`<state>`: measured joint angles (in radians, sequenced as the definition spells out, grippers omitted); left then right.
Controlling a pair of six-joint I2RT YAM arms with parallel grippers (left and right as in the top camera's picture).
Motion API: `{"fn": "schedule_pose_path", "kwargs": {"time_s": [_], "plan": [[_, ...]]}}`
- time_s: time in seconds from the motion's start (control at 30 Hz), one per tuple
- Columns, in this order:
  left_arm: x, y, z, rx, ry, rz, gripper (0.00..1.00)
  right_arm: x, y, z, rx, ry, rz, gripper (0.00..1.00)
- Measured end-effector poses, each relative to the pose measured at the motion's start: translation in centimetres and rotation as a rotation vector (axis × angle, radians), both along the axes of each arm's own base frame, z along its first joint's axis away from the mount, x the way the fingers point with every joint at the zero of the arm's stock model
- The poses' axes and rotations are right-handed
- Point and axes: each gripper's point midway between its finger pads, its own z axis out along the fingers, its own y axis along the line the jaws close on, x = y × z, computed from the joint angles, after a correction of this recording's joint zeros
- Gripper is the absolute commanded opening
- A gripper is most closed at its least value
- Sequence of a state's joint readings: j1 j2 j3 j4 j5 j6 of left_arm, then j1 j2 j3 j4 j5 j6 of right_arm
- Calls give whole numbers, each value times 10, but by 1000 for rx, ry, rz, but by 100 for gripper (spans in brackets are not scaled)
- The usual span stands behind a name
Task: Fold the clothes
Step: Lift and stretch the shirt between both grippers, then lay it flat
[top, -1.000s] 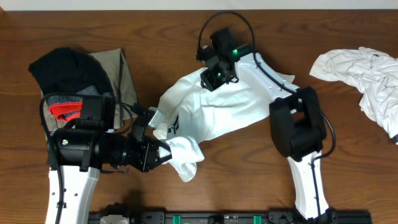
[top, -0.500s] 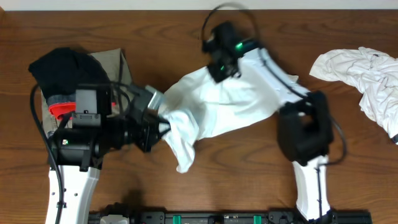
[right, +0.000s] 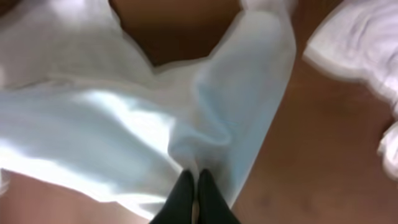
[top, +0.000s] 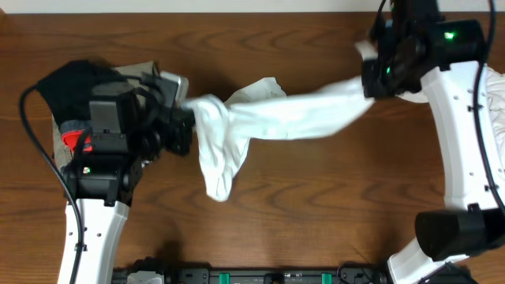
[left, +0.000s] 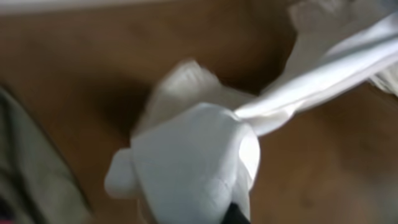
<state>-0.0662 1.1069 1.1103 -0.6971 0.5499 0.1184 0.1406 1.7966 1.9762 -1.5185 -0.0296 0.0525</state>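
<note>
Dark wood table [top: 300, 213], and the white shirt [top: 292, 118] hangs stretched across the middle between both arms. Its bunched left end is clamped in the left gripper [top: 186, 126], and the right gripper [right: 192, 179] pinches the far-right end. Over at the far left sits the clothes pile [top: 71, 83].

Plain white garment [top: 284, 118]; black piece [top: 67, 83]; khaki piece [top: 140, 69]; grey piece [top: 66, 126], red trim; brown wood-grain table [top: 316, 205].

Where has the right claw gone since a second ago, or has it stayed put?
Yes, it moved. The right claw swung right, away from the dark clothes pile on the left, stretching the white shirt it grips.
</note>
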Motion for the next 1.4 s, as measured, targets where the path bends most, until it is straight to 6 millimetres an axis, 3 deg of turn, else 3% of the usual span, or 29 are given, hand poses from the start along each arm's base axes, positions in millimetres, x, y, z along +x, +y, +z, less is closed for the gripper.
{"fn": "schedule_pose_path", "kwargs": {"time_s": [0.17, 0.33, 0.67, 1.07, 1.3, 1.4], "plan": [[-47, -16, -21, -98, 240, -72, 7, -42, -6, -33, -35, 229, -11, 16], [-70, -26, -25, -159, 347, -114, 7, -57, -10, -53, -52, 317, -17, 27], [-71, -30, -21, -180, 335, -142, 7, -46, -9, -77, -52, 290, -17, 28], [-71, -31, -20, -188, 333, -148, 8, -53, -10, -158, -49, 308, -84, 30], [-71, -31, -20, -188, 333, -148, 8, -54, -10, -194, -39, 278, -129, 42], [-71, -31, -20, -188, 334, -148, 8, -56, -10, -207, -36, 264, -137, 43]]}}
